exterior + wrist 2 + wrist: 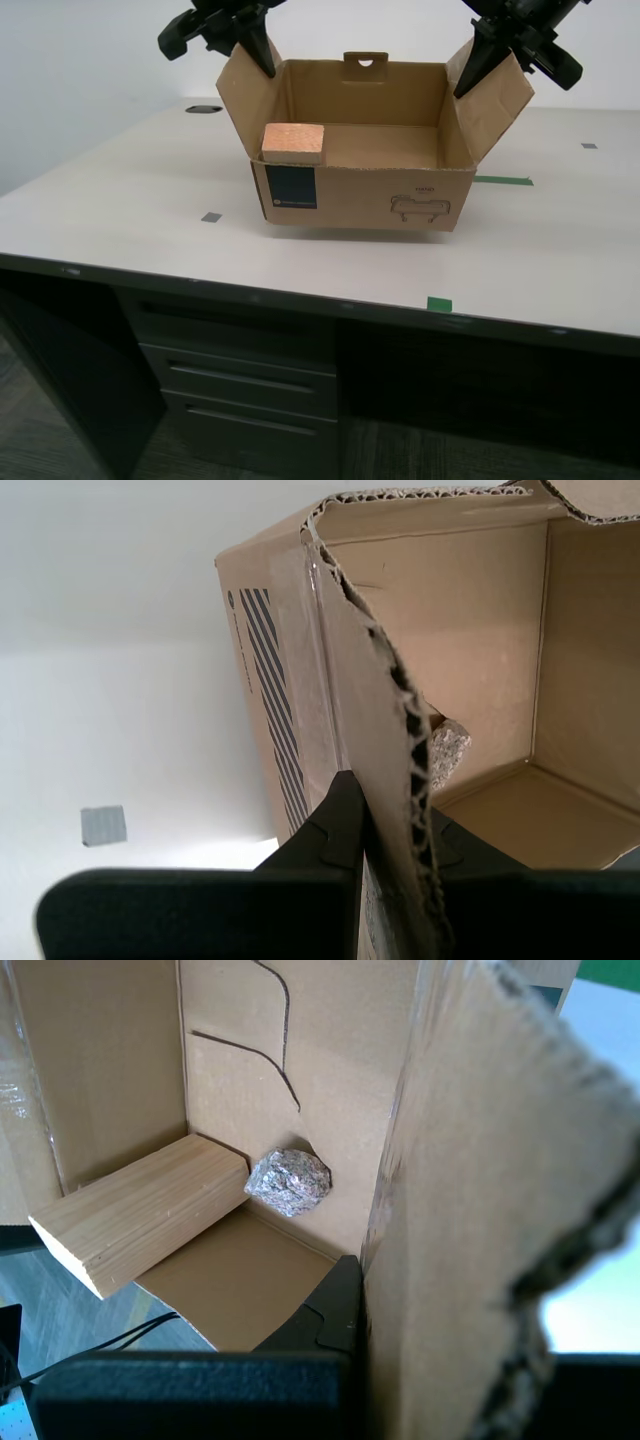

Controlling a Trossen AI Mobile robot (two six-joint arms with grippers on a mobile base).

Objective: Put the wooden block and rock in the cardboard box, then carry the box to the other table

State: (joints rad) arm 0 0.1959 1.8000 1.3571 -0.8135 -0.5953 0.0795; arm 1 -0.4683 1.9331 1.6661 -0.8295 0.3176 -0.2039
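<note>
The cardboard box (360,195) hangs open by its two side flaps just above the cream table, with a thin shadow under its base. The wooden block (294,142) leans in the box's front corner at the exterior view's left, its end above the front wall. The rock (288,1182) lies inside next to the wooden block (140,1215) and is hidden in the exterior view. My second gripper (262,55) is shut on the side flap at the exterior view's left. My first gripper (468,78) is shut on the opposite flap. The other table is out of view.
The cream tabletop (120,220) carries a grey tape square (210,216), green tape marks (502,181) (439,303) and a round cable hole (203,108). Grey drawers (240,380) sit below its front edge. A white wall stands behind.
</note>
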